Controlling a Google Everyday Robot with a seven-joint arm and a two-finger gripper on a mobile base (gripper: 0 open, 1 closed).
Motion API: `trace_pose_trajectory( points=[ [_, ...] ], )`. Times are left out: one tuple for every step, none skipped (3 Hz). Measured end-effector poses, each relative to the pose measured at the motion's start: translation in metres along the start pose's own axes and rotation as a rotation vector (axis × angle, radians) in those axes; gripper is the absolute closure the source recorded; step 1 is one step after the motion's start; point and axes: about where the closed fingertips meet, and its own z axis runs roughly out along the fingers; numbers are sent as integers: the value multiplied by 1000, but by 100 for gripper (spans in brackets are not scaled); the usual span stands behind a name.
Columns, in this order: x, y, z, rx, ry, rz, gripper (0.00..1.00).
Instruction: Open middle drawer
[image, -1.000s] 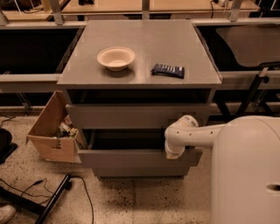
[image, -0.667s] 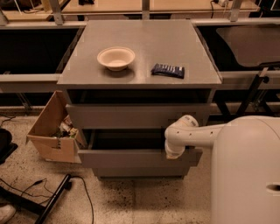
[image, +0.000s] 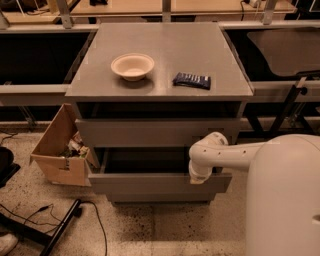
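The middle drawer (image: 150, 184), lower centre of frame, stands partly pulled out. The gripper (image: 200, 176) sits at the front's right-of-frame end, seemingly over its top edge; whether it is clamped there I cannot tell. Pulling off-centre could skew and jam the drawer, or slip off the handleless front
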Motion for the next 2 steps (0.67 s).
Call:
trace_pose_trajectory(
  points=[
    [0, 0, -1, 0, 0, 0, 100],
    [13, 19, -6, -45, 26, 13, 100]
  ],
)
